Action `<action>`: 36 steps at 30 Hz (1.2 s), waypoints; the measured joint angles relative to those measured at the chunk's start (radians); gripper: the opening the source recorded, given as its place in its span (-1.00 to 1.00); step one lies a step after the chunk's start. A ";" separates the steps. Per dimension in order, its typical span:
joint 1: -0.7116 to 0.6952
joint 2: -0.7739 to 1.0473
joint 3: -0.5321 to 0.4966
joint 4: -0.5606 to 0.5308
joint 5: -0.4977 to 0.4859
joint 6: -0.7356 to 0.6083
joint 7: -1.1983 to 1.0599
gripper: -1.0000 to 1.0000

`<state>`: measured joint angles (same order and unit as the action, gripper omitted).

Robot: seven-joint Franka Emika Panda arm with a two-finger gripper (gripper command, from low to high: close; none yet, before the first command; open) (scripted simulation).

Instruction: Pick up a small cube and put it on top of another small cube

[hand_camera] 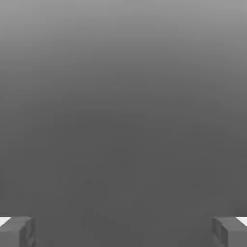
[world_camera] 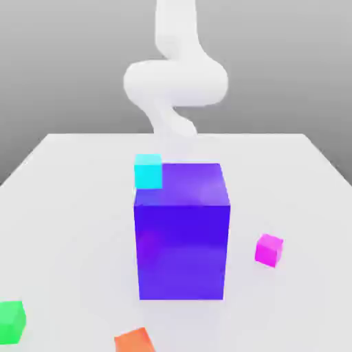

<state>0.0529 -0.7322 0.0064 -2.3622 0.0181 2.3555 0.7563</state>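
The small magenta-pink cube (world_camera: 269, 249) lies on the white table (world_camera: 69, 206), on the exterior view's right of the big blue-violet cube (world_camera: 182, 240). A small cyan cube (world_camera: 148, 171) shows at the big cube's far upper left corner; I cannot tell whether it rests on the cube or stands behind it. The white arm (world_camera: 175, 79) rises behind the big cube. In the hand view my gripper (hand_camera: 123, 232) is open: its two grey fingertips (hand_camera: 17, 231) stand far apart with nothing between them, facing plain grey background.
A green cube (world_camera: 11, 322) sits near the table's front corner on the exterior view's left. An orange cube (world_camera: 134, 341) lies at the front edge. The big blue-violet cube stands tall in the middle of the table.
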 joint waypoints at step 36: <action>0.578 0.961 0.014 -0.525 -0.155 0.760 -0.188 -1.00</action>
<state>0.6313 0.2288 0.0202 -2.8870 -0.1369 3.1155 0.5684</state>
